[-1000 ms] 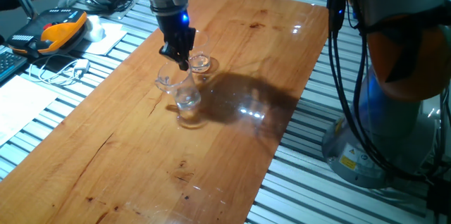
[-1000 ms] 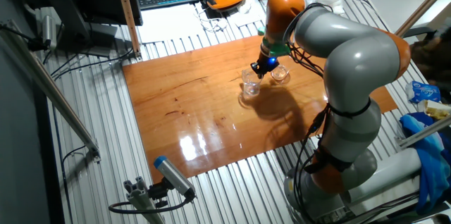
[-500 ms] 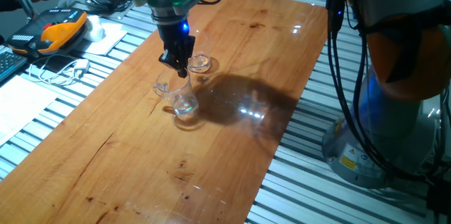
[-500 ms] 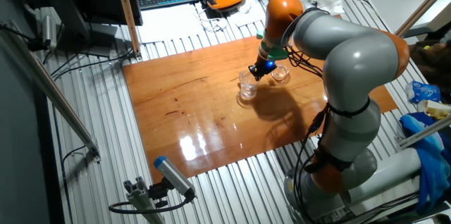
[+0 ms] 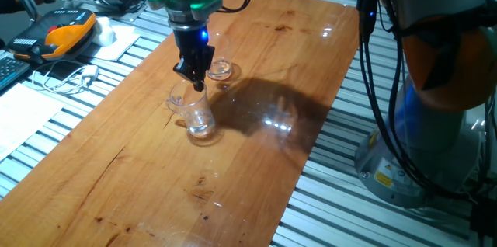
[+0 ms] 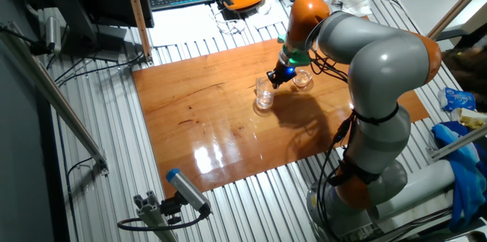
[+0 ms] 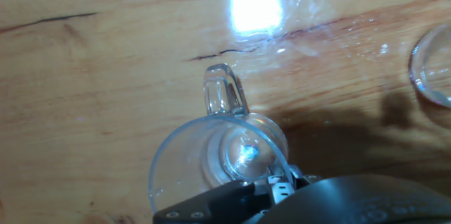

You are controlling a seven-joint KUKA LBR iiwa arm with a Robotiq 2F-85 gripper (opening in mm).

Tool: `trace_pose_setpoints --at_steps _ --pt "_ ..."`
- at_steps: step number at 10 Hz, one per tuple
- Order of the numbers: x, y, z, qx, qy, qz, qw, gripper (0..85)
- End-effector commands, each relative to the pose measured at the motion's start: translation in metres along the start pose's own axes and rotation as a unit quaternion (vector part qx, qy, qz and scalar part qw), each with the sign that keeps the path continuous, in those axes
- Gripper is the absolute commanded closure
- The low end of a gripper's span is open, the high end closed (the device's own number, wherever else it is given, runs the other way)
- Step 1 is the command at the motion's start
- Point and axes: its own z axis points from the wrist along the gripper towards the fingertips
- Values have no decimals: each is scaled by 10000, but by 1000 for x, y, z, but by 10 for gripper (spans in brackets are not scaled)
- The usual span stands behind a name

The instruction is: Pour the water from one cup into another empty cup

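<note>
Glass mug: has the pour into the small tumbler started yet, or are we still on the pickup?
Past the pickup: the mug is already being set back down. The pincer sits at the rim of the glass mug, which stands upright on the wooden table. The tumbler stands beside it. Letting go is still left; the grip is closed.

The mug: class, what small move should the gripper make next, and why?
Probably open and let go of the mug. The gripper sits at its rim, apparently gripping it, with the handle on the far side. The mug looks set on the table, and the small glass stands apart behind it.
</note>
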Motion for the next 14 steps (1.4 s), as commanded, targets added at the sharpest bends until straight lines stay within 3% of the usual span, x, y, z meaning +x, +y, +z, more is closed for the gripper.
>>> trace_pose_setpoints --at_steps 1,3,7,8,11,12,14 --pt "0 1 1 -26 3 32 10000 850" --pt "-1 3 1 4 70 80 9999 850" --pt "-2 3 3 21 14 120 9999 850" --pt "-2 3 3 56 -21 139 9999 680" --pt "-2 3 4 160 -117 155 9997 680" --pt "-2 4 2 236 -133 169 9995 510" --pt "-2 6 -4 297 -126 212 9993 510"
